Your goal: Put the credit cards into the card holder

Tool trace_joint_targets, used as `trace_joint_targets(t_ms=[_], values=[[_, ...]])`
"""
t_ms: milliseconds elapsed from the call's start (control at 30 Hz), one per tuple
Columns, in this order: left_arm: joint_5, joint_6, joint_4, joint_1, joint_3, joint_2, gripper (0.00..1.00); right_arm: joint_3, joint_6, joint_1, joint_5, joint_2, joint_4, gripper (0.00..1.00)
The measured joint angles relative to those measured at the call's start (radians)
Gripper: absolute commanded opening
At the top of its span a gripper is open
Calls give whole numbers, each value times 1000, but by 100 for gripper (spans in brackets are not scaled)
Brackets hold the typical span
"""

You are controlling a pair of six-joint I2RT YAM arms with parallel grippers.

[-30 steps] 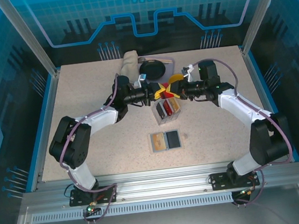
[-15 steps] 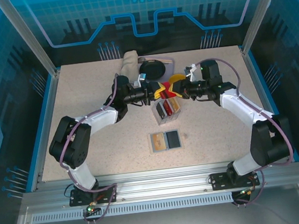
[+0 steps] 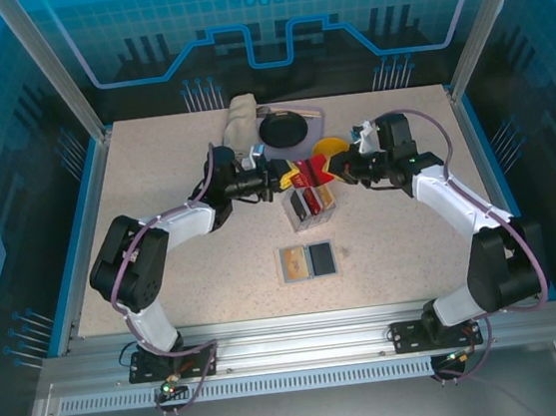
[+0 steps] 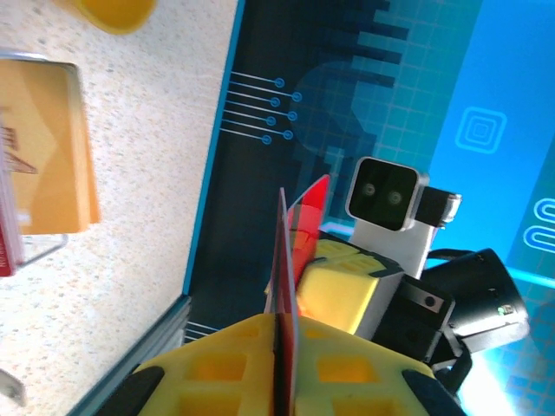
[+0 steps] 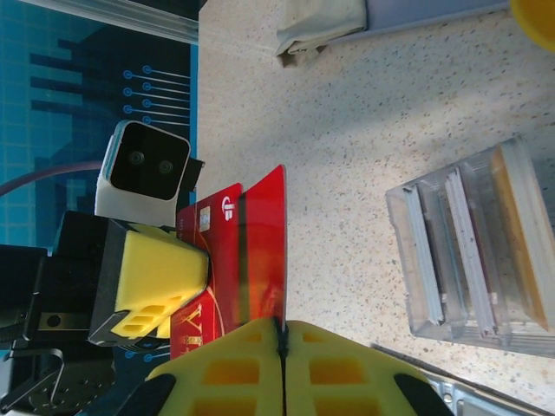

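Above the table's middle my left gripper (image 3: 281,178) and right gripper (image 3: 331,169) face each other with red credit cards (image 3: 306,173) between them. In the left wrist view my left gripper (image 4: 279,319) is shut on a red card (image 4: 283,260) seen edge-on. A second red card (image 4: 314,204) stands by the other gripper's pad (image 4: 338,290). My right gripper (image 5: 282,325) is shut on a red card (image 5: 264,243) with a dark stripe. This card overlaps the chip card (image 5: 208,251). The card holder (image 3: 309,261) lies open on the table, nearer the arm bases.
A clear box (image 3: 310,206) with upright cards stands just below the grippers, and its slots (image 5: 473,251) show in the right wrist view. Behind them lie a yellow disc (image 3: 329,147), a black round object (image 3: 284,129) and a beige cloth (image 3: 241,120).
The right gripper's jaws have closed on a red card. The two grippers have drawn slightly apart, so more red card shows between them.
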State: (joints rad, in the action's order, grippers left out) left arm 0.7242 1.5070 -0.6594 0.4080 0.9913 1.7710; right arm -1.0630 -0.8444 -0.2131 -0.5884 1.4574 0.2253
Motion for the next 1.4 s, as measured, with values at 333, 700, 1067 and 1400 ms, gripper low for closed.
trace_joint_targets(t_ms=[333, 700, 1067, 1400], values=[[-130, -309, 436, -32, -31, -169, 7, -121, 222, -93, 246, 79, 212, 6], [-153, -411, 563, -32, -80, -176, 7, -243, 394, -285, 579, 250, 334, 7], [-153, -414, 553, -32, -89, -188, 7, -263, 419, -325, 717, 326, 333, 13], [-151, -408, 511, -32, -104, -188, 7, -263, 415, -351, 750, 334, 333, 21]])
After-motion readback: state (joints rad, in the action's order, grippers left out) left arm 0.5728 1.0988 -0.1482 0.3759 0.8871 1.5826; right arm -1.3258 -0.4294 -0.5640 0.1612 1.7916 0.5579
